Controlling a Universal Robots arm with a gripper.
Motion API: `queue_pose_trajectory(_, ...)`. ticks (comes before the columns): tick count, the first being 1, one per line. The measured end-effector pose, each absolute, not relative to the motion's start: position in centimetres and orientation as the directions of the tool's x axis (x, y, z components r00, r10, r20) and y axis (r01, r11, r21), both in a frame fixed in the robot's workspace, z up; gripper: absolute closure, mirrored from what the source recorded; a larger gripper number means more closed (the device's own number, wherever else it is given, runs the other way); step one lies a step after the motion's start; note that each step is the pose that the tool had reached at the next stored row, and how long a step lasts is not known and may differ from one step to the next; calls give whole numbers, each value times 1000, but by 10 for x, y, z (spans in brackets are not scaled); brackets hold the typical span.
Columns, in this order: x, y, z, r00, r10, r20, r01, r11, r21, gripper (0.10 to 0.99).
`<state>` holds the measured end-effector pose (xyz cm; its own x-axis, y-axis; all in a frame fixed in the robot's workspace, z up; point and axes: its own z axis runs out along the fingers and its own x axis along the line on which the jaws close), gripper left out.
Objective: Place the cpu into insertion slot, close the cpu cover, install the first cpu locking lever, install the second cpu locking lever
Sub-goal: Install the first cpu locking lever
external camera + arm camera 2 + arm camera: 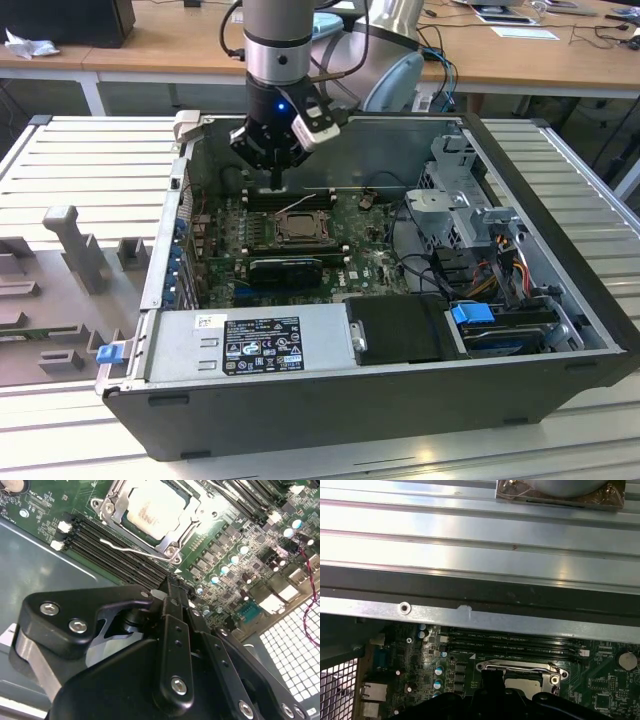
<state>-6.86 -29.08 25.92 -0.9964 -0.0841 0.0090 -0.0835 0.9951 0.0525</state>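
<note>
On the ribbed metal bench (70,160) I see the open computer case (380,390) lying on its side, with wooden desks (180,45) behind it. Inside the case the green motherboard (375,255) fills the floor, a grey power supply (250,345) sits along the near wall, and a drive bay (455,205) with a blue tab stands toward the exterior view's right.

My arm (280,40) comes down from above over the far edge of the board. Its claw (277,180) hangs just above the long black memory slots (117,550), beside the socket and apart from it. In the second wrist view the claw (175,592) looks pressed together, its black fingers (172,630) meeting at a narrow tip with nothing between them; I see no contact with the board.

Near the board's middle sits the insertion slot (298,228), and the cpu (152,510) lies flat in it, its pale face showing. The cpu cover (117,502) is down around the chip, framing it through its square window; in the first wrist view the cover (520,668) shows as a silvery frame past the gripper body.

One thin wire locking lever (132,551) runs along the socket's side over the memory slots, and in the exterior view a lever (297,205) stands out as a pale line; I cannot tell whether it is hooked down
</note>
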Motion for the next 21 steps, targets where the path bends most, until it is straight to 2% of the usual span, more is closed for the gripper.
queue_pose_trajectory(5,-59,-291,256,-997,-76,8,-75,996,55,980)
queue_pose_trajectory(9,-54,-291,253,-998,-60,7,-60,995,76,980)
queue_pose_trajectory(21,-35,-287,229,-999,-50,7,-50,996,76,980)
